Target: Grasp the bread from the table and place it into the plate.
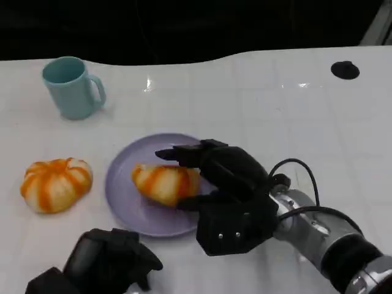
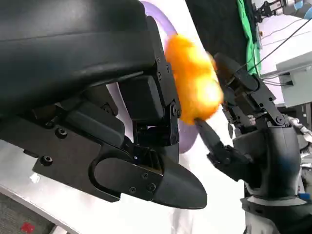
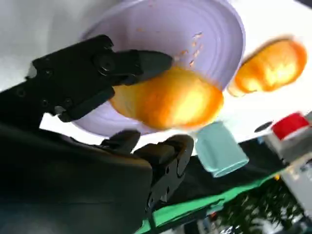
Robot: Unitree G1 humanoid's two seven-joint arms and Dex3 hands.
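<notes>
Over the lavender plate (image 1: 125,202), the right hand (image 1: 211,184) grips the bread (image 1: 164,182) across its sides. Bread judged light, soft, crushable (grip gently, mid-body). Left hand (image 1: 107,263) rests curled, near counter edge, holding nothing.

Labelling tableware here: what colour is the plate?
Pale lilac purple; the plate shows best in the head view.
</notes>
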